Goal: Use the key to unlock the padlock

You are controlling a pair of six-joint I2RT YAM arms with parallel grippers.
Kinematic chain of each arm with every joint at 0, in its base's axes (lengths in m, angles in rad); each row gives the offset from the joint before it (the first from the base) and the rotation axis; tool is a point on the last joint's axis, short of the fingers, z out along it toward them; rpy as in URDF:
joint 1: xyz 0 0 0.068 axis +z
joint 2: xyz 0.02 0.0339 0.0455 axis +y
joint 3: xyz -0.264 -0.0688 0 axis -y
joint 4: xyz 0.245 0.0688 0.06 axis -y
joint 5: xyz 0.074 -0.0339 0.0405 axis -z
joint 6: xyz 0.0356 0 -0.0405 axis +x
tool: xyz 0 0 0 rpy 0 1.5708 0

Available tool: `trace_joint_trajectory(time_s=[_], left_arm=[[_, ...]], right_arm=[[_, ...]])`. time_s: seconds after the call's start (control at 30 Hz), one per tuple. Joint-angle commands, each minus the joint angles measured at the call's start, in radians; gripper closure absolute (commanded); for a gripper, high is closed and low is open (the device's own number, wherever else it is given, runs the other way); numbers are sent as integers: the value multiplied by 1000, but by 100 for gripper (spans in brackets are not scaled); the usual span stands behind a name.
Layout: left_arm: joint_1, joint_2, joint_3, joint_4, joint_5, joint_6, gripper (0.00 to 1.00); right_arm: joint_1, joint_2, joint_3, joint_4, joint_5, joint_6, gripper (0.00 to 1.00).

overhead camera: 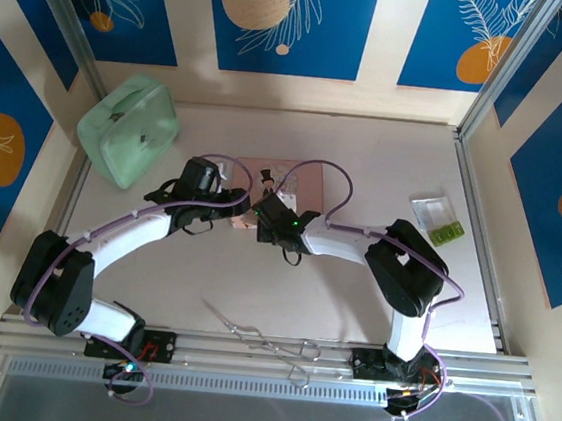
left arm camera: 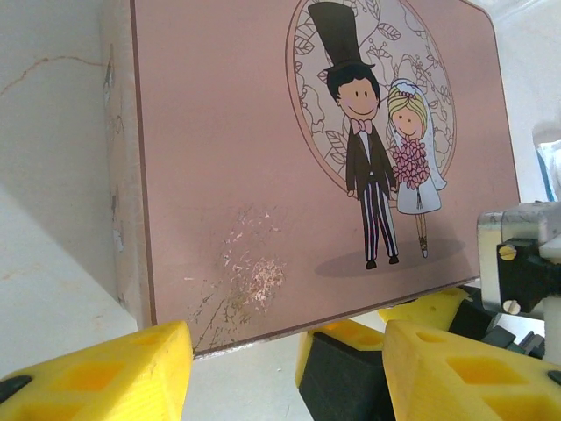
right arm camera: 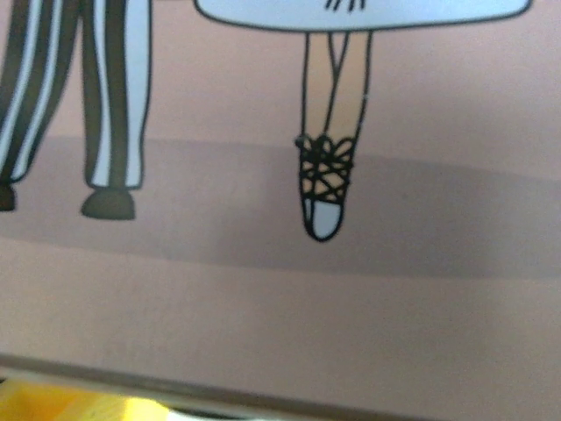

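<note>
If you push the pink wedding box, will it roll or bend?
Probably neither: the pink wedding box looks flat and straight-edged, so it likely slides stiffly. Its scuffed lid may scratch easily.

Left arm (overhead camera: 127, 240), right arm (overhead camera: 358, 247): white link shells, black joint housings, lilac cables (overhead camera: 318, 164) running alongside. Left end effector (left arm camera: 280, 381): yellow fingers (left arm camera: 96, 373), black inserts. Silver bracket (left arm camera: 517, 224), brass-coloured screws (left arm camera: 507, 253).
</note>
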Motion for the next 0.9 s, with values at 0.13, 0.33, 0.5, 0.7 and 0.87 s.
trace_joint_trajectory(time_s=[0.13,0.33,0.5,0.7,0.87], left_arm=[[9,2,-16,3,25,0,41],[9,0,-16,-10,18,6,42],[9,-3,-18,-11,15,10,42],[9,-2,-17,-13,14,12,42],[9,2,-19,-11,12,13,42]], right_arm=[[-3,26,61,-66,21,9,38],[-3,42,97,-115,25,18,42],[-2,57,119,-140,31,29,45],[-1,64,121,-146,30,26,53],[0,70,135,-176,15,20,61]])
